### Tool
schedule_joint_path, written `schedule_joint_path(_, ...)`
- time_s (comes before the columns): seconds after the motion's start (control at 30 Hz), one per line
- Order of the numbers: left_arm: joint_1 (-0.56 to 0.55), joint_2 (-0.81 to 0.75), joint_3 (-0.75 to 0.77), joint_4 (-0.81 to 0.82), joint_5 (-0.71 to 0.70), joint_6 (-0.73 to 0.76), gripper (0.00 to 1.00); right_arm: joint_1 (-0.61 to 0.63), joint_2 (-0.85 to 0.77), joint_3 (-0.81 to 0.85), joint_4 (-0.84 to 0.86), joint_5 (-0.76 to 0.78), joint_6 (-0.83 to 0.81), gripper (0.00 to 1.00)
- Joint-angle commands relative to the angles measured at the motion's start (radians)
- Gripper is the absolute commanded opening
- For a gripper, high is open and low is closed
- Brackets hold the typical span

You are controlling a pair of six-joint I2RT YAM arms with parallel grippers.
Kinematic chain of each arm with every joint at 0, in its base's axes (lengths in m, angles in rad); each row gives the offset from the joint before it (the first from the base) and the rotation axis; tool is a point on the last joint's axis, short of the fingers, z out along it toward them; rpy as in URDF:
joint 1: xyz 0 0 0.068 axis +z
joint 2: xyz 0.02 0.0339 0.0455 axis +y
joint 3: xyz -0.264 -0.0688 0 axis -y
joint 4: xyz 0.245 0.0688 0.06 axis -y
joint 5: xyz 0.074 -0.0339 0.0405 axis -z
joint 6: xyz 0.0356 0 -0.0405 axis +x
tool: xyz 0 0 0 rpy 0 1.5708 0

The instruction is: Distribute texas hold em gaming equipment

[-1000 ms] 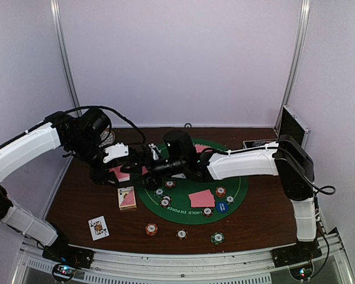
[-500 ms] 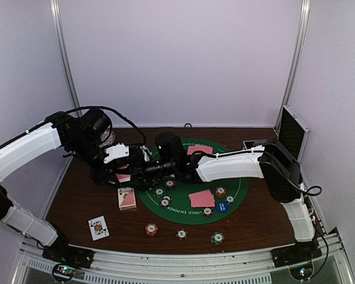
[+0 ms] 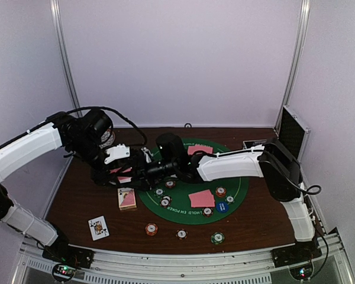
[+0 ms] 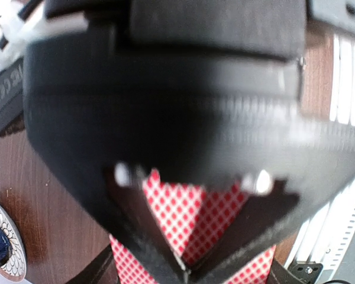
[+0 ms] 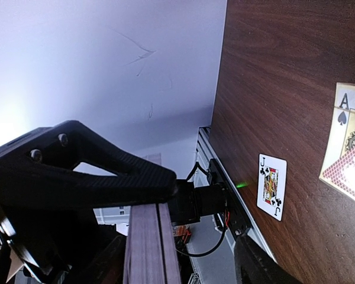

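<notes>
My left gripper [image 3: 122, 175] [image 4: 187, 270] is shut on a deck of pink-red-backed playing cards [image 4: 178, 208], held above the table's left side. The right gripper [image 3: 143, 171] [image 5: 207, 218] reaches across to it. In the right wrist view the deck's edge [image 5: 150, 248] stands between the open jaws, with one finger [image 5: 94, 168] against it and the other well apart. A jack of clubs [image 3: 98, 227] [image 5: 271, 186] lies face up near the front left. A small card pile [image 3: 127, 198] [image 5: 348, 139] lies beside the green mat [image 3: 239, 192]. Two red-backed cards [image 3: 202, 199] and several striped chips [image 3: 151, 229] lie on and below the mat.
A blue disc [image 3: 221, 207] lies on the mat's front right. The dark blue cup on its patterned plate [image 3: 108, 137] [image 4: 0, 251] stands behind the left gripper. The silver-and-black chip case [image 3: 293, 127] stands open at the back right.
The right arm has swung left until its gripper reached the deck in the left gripper, and its jaws have narrowed. The left arm and the cards on the table have stayed put.
</notes>
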Motion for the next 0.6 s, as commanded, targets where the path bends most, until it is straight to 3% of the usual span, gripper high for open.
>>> schedule_joint_path(0.0, -0.001, -0.007, 0.024, 0.015, 0.018, -0.008, 0.21, -0.030, -0.065, -0.054, -0.096, -0.014, -0.057, 0.61)
schedule_joint_path(0.57, -0.001, -0.013, 0.014, 0.016, 0.016, -0.001, 0.21, -0.065, -0.180, -0.062, -0.236, -0.047, -0.160, 0.56)
